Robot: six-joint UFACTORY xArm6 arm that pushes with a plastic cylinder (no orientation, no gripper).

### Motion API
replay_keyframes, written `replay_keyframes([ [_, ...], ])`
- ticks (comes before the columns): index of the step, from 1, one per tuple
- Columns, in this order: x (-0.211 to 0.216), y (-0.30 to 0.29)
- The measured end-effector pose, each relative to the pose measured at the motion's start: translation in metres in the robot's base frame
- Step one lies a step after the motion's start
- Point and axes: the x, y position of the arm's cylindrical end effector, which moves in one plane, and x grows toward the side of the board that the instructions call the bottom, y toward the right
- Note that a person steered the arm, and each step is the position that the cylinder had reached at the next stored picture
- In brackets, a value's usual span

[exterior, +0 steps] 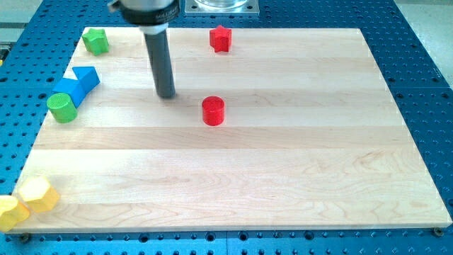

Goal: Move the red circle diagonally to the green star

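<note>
Nearest the view's bottom, at the left corner of the board (283, 191), sit two yellow blocks touching each other: yellow block one (10, 211) is cut by the view's left edge and hangs partly over the board's corner, so its shape is unclear; yellow block two (39, 194) looks six-sided.

Further up the left side, a green cylinder (62, 107) touches a blue block (69, 91), which in turn touches a blue wedge (87, 77); where one blue piece ends and the other begins is hard to make out. Near the top left corner lies the green star (95, 40), its points too blunt to count.

The rod (160, 60) stands nearly upright, its upper mount cut off by the view's top. My tip (166, 95) rests on bare wood, apart from every block, left of and slightly above the red circle (213, 111). No hand or gripper is fitted, so nothing is being gripped.

That red circle stands upright near the board's middle, well apart from the green star, which lies diagonally up and left of it. A red star (221, 38) sits near the top edge.

Count: two yellow, two green, two blue, two red, eight blocks in all.
</note>
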Motion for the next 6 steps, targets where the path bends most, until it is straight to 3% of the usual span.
replay_keyframes([
  [1,0.034,0.033],
  [3,0.017,0.148],
  [6,0.069,0.071],
])
